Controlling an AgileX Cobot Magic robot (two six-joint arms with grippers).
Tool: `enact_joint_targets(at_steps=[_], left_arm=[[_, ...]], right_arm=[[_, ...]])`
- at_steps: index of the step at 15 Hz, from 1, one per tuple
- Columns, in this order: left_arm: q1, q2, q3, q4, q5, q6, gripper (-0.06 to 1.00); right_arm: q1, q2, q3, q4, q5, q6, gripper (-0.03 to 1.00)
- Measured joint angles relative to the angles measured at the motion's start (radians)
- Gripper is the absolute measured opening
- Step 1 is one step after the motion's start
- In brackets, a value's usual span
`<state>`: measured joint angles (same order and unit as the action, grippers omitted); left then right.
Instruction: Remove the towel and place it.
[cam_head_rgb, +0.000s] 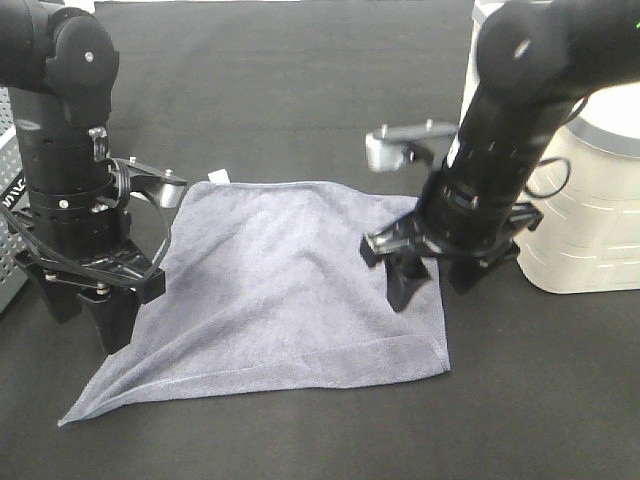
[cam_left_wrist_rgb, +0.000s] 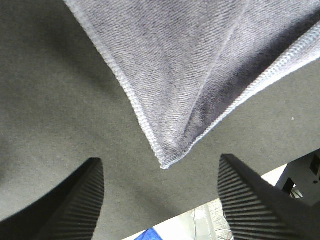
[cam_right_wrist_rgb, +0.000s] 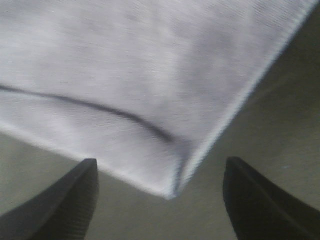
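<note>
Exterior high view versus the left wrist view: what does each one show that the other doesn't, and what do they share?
Only the exterior high view shows the whole towel spread on the dark table, its small white tag, both arms, the right gripper at the towel's right edge, and a white container. Only the left wrist view shows the hem stitching up close, a fold running to the towel's corner, and the ribbed fingers. Both show the towel, the table and the left gripper, open with nothing between its fingers.

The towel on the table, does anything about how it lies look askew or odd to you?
Slightly: the towel lies skewed, not square, with creases running to its drawn-out near-left corner. No damage shows. Both grippers, left gripper and right gripper, are open over corners.
</note>
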<state>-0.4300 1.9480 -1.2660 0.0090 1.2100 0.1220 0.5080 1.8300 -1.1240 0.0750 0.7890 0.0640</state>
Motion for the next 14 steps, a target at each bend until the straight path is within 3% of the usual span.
enact_joint_targets(at_steps=[2,4,7,11,14], left_arm=[[0.000,0.000,0.000,0.000,0.001,0.002,0.62],[0.000,0.000,0.000,0.000,0.001,0.006,0.62],[0.000,0.000,0.000,0.000,0.001,0.023,0.62],[0.000,0.000,0.000,0.000,0.001,0.031,0.62],[0.000,0.000,0.000,0.000,0.001,0.049,0.62]], right_arm=[[0.000,0.058,0.000,-0.033,-0.035,0.023,0.68],[0.000,0.091,0.001,-0.033,-0.135,0.049,0.68],[0.000,0.115,0.054,-0.033,-0.161,0.067,0.68],[0.000,0.123,0.081,-0.032,-0.142,0.076,0.68],[0.043,0.123,0.082,-0.034,-0.068,0.076,0.68]])
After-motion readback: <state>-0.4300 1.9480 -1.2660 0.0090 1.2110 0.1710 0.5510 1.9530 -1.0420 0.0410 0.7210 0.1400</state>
